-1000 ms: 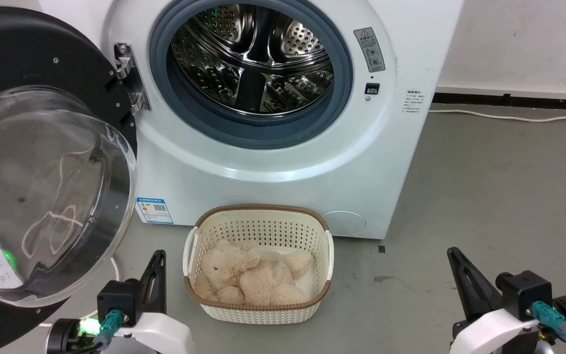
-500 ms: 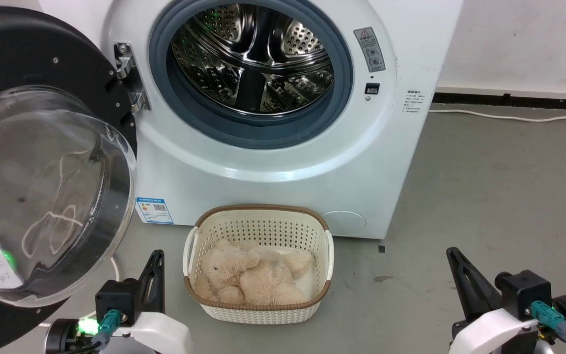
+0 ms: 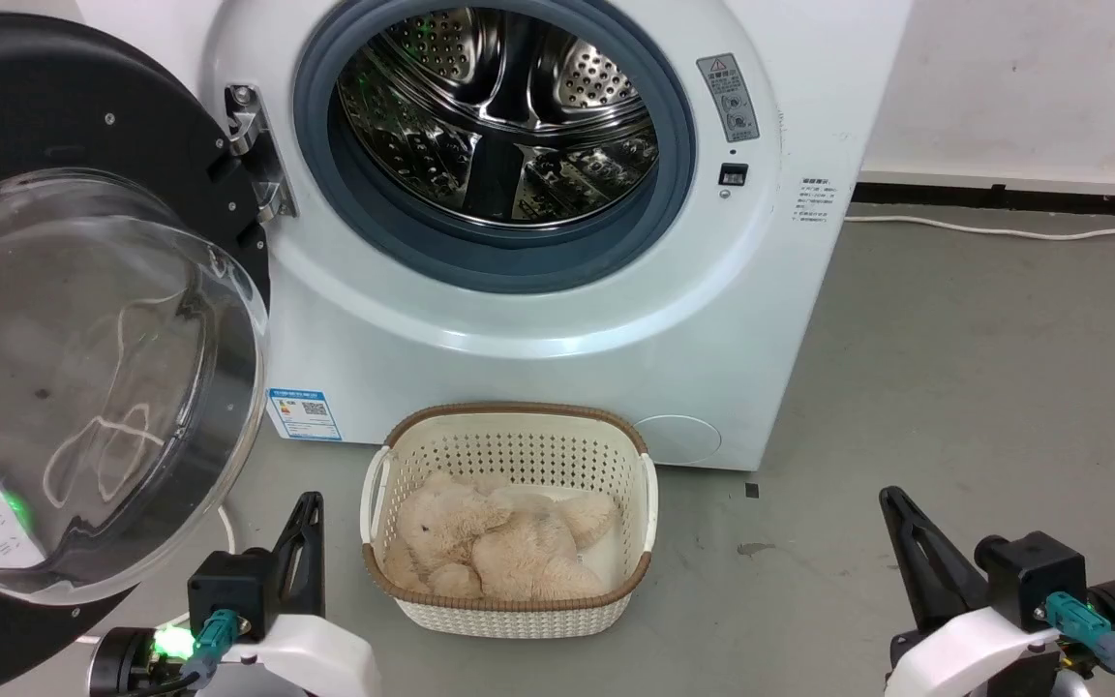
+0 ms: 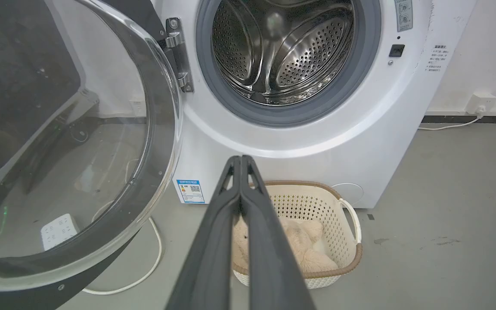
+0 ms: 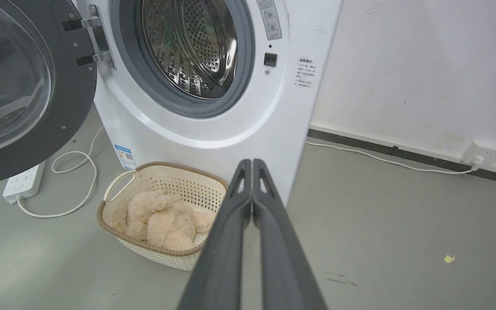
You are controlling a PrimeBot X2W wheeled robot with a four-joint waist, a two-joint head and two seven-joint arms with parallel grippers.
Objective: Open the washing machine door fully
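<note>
The washing machine door [image 3: 54, 106], a wide black ring around a clear domed glass bowl [image 3: 83, 387], stands swung wide open to the left of the white machine [image 3: 538, 319] on its steel hinge [image 3: 257, 160]. The door also shows in the left wrist view [image 4: 80, 142] and the right wrist view [image 5: 58, 103]. The steel drum [image 3: 504, 116] lies exposed inside its grey-blue rubber ring. My left gripper [image 3: 309, 503] sits shut low on the left, apart from the door, its fingertips together [image 4: 240, 160]. My right gripper [image 3: 891, 499] is shut at the lower right [image 5: 252, 162], holding nothing.
A cream basket [image 3: 509, 426] with a beige plush toy [image 3: 495, 542] stands on the grey floor in front of the machine. A white power strip [image 5: 22, 183] and looping cable [image 5: 75, 172] lie under the door. A wall socket [image 5: 478, 153] and cord run along the right wall.
</note>
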